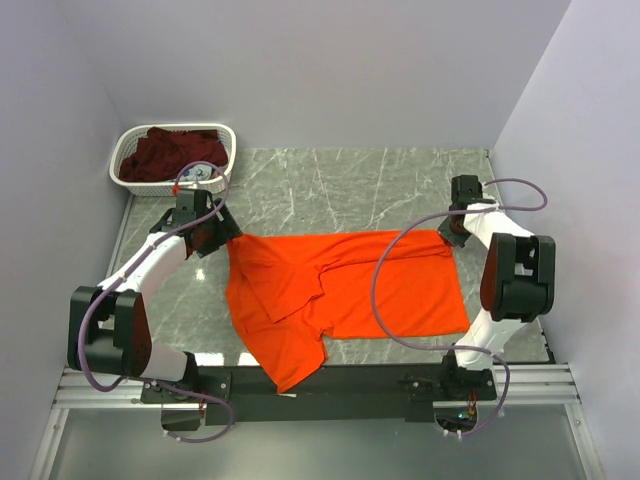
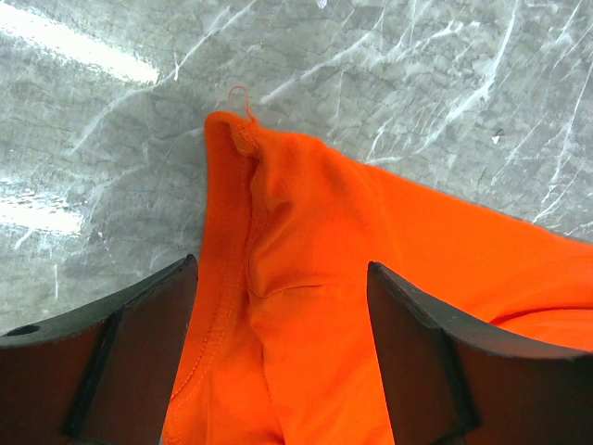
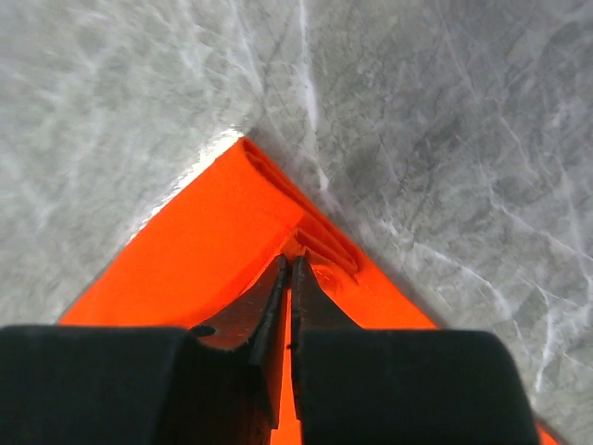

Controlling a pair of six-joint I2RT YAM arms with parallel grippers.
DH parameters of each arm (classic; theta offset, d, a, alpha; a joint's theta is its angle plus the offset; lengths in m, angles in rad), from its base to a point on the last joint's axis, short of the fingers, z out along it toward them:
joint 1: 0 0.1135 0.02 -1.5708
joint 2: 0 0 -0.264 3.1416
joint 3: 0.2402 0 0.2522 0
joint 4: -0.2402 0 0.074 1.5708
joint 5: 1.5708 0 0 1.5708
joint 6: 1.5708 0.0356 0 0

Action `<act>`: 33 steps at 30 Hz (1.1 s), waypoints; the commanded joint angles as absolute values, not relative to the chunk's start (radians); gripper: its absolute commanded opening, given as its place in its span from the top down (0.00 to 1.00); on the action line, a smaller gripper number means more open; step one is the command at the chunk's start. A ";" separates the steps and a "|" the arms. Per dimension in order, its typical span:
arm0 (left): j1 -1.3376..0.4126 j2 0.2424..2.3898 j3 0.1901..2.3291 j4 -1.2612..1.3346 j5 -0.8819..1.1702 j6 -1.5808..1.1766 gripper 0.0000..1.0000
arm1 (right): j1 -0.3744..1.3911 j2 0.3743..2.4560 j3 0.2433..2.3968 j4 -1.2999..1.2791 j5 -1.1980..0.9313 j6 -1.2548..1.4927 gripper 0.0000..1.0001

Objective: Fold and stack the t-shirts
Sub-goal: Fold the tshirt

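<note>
The orange t-shirt lies spread across the marble table, with one part hanging over the near edge. My left gripper is open at the shirt's far left corner. In the left wrist view its fingers straddle a hemmed fold of the orange t-shirt without pinching it. My right gripper is at the shirt's far right corner. In the right wrist view it is shut on the bunched corner of the orange t-shirt. The maroon t-shirt lies crumpled in the basket.
A white lattice basket stands at the far left corner of the table, close behind my left arm. Walls close in the left, back and right sides. A metal rail runs along the near edge.
</note>
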State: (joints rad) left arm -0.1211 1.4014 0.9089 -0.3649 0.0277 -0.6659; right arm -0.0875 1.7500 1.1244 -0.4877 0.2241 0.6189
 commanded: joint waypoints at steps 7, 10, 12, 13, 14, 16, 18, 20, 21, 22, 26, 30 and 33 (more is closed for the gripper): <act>-0.117 1.370 0.910 -0.365 0.021 -0.655 0.21 | -0.081 1.556 1.011 -0.408 0.160 0.601 0.97; -0.117 1.368 0.907 -0.365 0.018 -0.655 0.21 | -0.083 1.514 0.953 -0.368 0.127 0.598 0.97; -0.117 1.368 0.907 -0.367 0.020 -0.653 0.21 | -0.084 1.485 0.907 -0.350 0.118 0.603 0.97; -0.117 1.368 0.907 -0.367 0.018 -0.655 0.21 | -0.086 1.477 0.891 -0.328 0.112 0.604 0.97; -0.117 1.368 0.905 -0.367 0.018 -0.655 0.21 | -0.087 1.459 0.861 -0.318 0.110 0.606 0.97; -0.117 1.365 0.905 -0.367 0.017 -0.655 0.21 | -0.098 1.444 0.829 -0.293 0.110 0.610 0.96; -0.117 1.367 0.905 -0.368 0.015 -0.655 0.21 | -0.120 1.430 0.782 -0.270 0.106 0.609 0.95; -0.117 1.365 0.904 -0.368 0.015 -0.655 0.21 | -0.138 1.431 0.743 -0.246 0.100 0.609 0.93; -0.117 1.364 0.904 -0.368 0.015 -0.655 0.21 | -0.161 1.431 0.730 -0.236 0.095 0.607 0.93; -0.117 1.364 0.904 -0.368 0.014 -0.655 0.21 | -0.178 1.433 0.720 -0.216 0.086 0.607 0.92; -0.117 1.364 0.900 -0.370 0.011 -0.655 0.21 | -0.256 1.445 0.698 -0.175 0.043 0.578 0.91; -0.117 1.368 0.902 -0.371 0.008 -0.653 0.21 | -0.287 1.469 0.750 -0.190 0.031 0.529 0.86; -0.118 1.373 0.904 -0.374 0.011 -0.650 0.20 | -0.288 1.486 0.795 -0.230 0.018 0.512 0.72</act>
